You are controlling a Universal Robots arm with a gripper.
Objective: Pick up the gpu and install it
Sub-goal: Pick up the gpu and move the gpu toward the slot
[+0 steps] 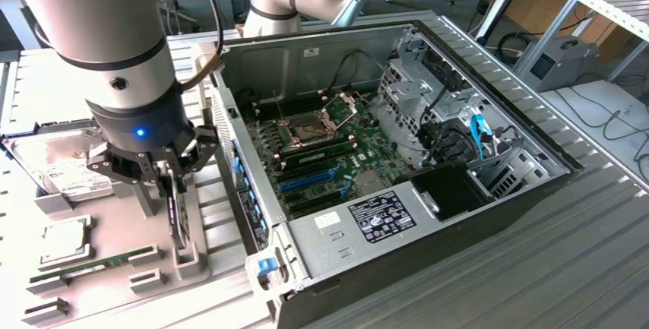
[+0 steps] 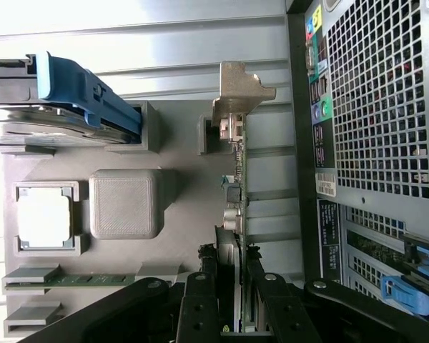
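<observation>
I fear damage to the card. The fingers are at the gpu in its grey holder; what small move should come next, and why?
Probably a short straight lift. The fingers appear closed on both faces of the gpu, which stands on edge in the holder, so sideways motion could jam it.

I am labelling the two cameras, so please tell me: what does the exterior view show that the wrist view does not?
The exterior view adds: the arm and the motherboard inside the open computer case. The wrist view adds: the case's perforated rear grille and coloured jacks. Shared: the tool closed on the gpu, plus the CPU, RAM stick and hard drive.
</observation>
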